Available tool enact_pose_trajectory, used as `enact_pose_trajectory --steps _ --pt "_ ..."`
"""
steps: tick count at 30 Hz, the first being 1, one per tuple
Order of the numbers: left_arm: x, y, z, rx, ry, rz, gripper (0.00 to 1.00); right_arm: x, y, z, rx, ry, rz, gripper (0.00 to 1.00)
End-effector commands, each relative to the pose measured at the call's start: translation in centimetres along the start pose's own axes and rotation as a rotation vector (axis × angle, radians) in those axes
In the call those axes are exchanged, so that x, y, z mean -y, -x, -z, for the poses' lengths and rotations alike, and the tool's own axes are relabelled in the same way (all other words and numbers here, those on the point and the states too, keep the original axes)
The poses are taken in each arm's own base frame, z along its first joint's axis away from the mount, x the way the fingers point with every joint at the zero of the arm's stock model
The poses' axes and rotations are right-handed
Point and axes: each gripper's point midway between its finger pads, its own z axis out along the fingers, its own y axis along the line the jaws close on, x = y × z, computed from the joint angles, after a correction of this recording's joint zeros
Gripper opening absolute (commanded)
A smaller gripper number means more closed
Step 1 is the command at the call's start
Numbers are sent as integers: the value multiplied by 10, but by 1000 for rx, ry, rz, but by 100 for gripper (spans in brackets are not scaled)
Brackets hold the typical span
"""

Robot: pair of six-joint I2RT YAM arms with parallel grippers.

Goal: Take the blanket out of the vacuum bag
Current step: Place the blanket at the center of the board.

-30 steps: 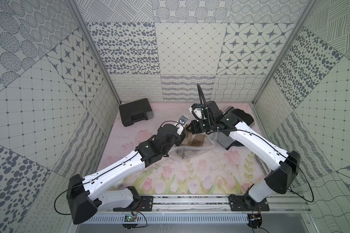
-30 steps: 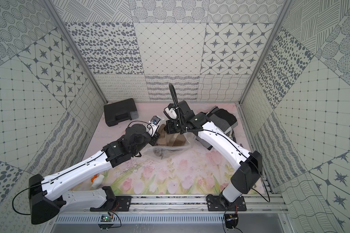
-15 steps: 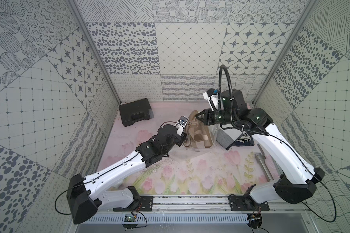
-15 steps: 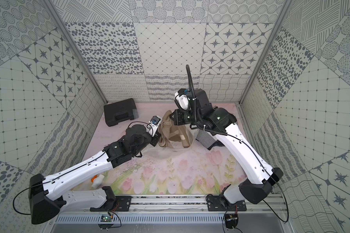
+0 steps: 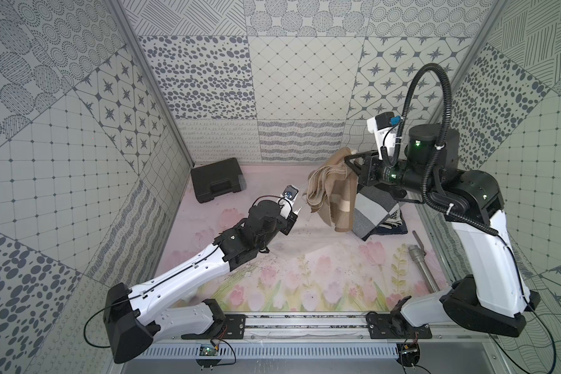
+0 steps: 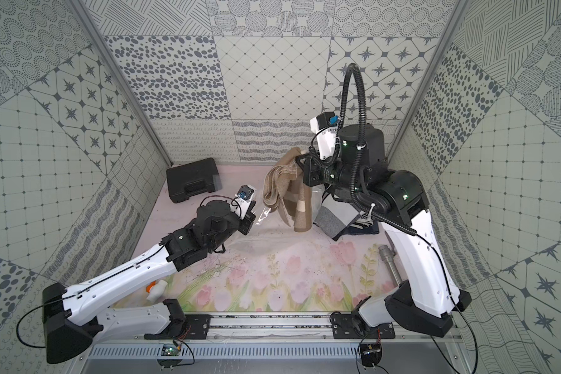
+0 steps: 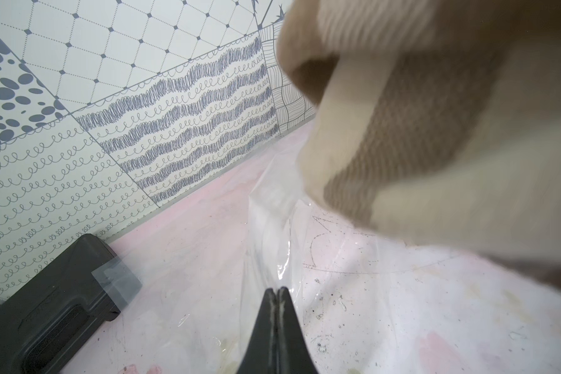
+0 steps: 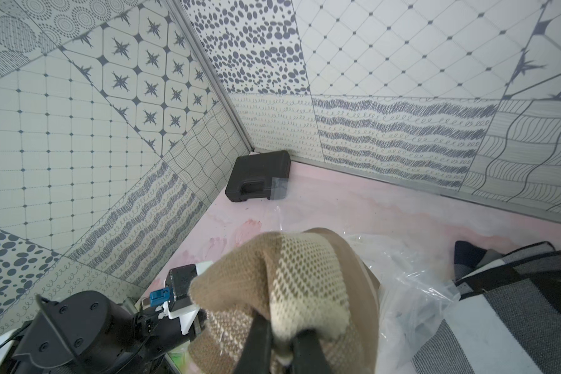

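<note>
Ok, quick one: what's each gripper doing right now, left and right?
Left gripper: closed, pinching the film of the vacuum bag.
Right gripper: closed on the blanket, which hangs from it.

you have no lettering to read here; the black case (image 5: pixel 217 181) and the blanket (image 5: pixel 332 197) show no legible marks.

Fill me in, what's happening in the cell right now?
The right end effector is shut on the tan blanket, holding it up so it hangs above the table. The left end effector pinches an edge of the clear vacuum bag down low. The blanket looks out of the bag.
</note>
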Motion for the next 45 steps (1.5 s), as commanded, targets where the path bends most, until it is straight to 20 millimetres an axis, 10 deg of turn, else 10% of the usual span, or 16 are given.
enact_pose_trajectory --steps 1,22,35,45 --pt "3 -2 1 -8 -11 8 0 4 35 29 125 -50 65 0" --pt "-29 -10 25 -31 115 -25 0 109 32 83 116 -538 108 0" --pt "-56 -13 43 -61 226 -70 0 214 0 46 40 -635 -16 0" --pt "-55 -23 26 -112 236 -63 0 275 26 7 70 -578 7 0"
